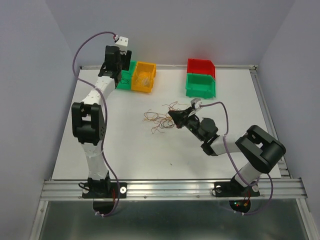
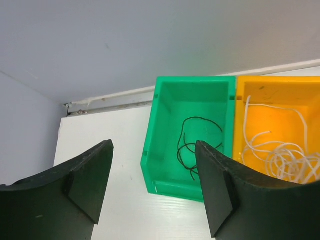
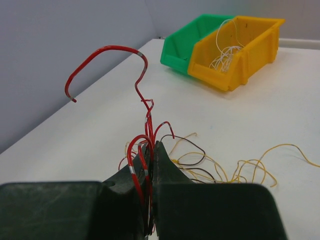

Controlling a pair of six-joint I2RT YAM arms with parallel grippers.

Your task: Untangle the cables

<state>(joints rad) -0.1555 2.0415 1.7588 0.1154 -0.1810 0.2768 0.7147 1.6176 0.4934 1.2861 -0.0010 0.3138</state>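
While the left claw (image 2: 152,150) hangs open, empty, over green bin (image 2: 192,85), right claw (image 3: 151,150) raised, pinching red cable (image 3: 107,49), perhaps several.

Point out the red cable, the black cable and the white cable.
red cable (image 3: 112,47): right wrist view, arch top.
black cable (image 2: 200,118): left wrist view, loop top.
white cable (image 2: 286,159): left wrist view, coil.

Thin curly cables: one pinched, two kinds binned, the rest tangled

A red cable (image 3: 148,125) stands up from my right tool (image 3: 151,150), clamped between its closed fingers, its free end hooking over to the left. Beyond it, yellow cables (image 3: 250,165) and dark ones sprawl in loose loops on the table (image 3: 75,145). A black cable (image 2: 186,145) lies coiled in the green bin (image 2: 192,79). White cables (image 2: 282,155) pile in the yellow bin (image 2: 280,80).
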